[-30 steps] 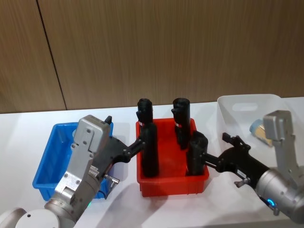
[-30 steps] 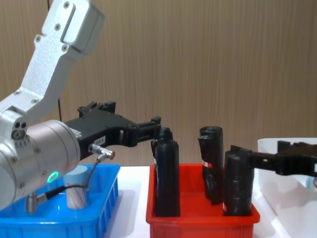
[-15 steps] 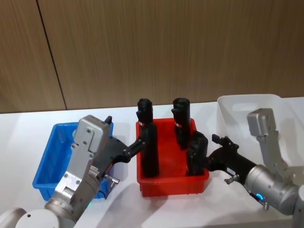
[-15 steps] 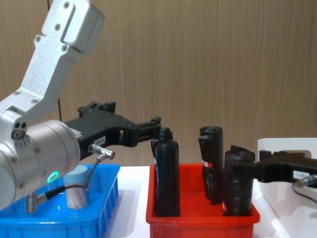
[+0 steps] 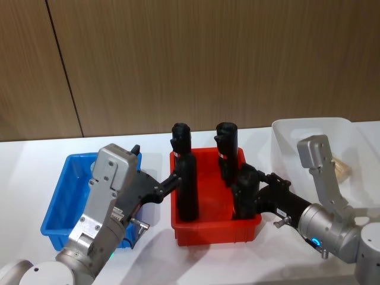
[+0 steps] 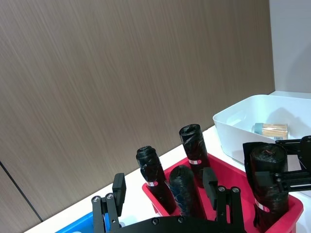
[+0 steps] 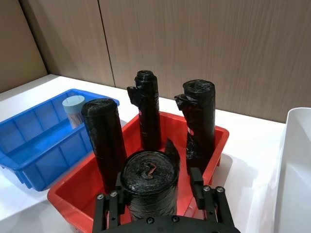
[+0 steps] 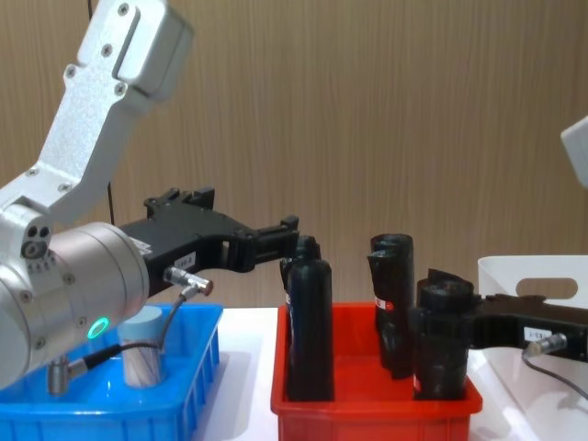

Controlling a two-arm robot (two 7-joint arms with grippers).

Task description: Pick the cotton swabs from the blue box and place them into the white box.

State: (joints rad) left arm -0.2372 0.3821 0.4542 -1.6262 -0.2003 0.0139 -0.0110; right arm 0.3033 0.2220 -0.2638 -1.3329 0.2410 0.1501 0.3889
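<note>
One tub of cotton swabs [image 8: 142,355] with a pale blue lid stands in the blue box [image 8: 197,360], also seen as the tub [image 7: 74,109] in the box [image 7: 33,145]. Another tub [image 6: 271,129] lies inside the white box [image 6: 232,122]. My left gripper [image 5: 174,178] is open and hangs still between the blue box [image 5: 57,205] and the red bin, its fingers short of the front left black roll [image 6: 181,190]. My right gripper [image 7: 156,183] is open and straddles the front right black roll [image 7: 148,180], left of the white box [image 5: 309,127].
A red bin [image 5: 215,229] with several tall black rolls stands between the blue and white boxes. A wooden wall [image 5: 190,59] closes the back of the white table [image 5: 24,178].
My right gripper has moved left from beside the white box to the front right black roll in the red bin. The left arm has not moved.
</note>
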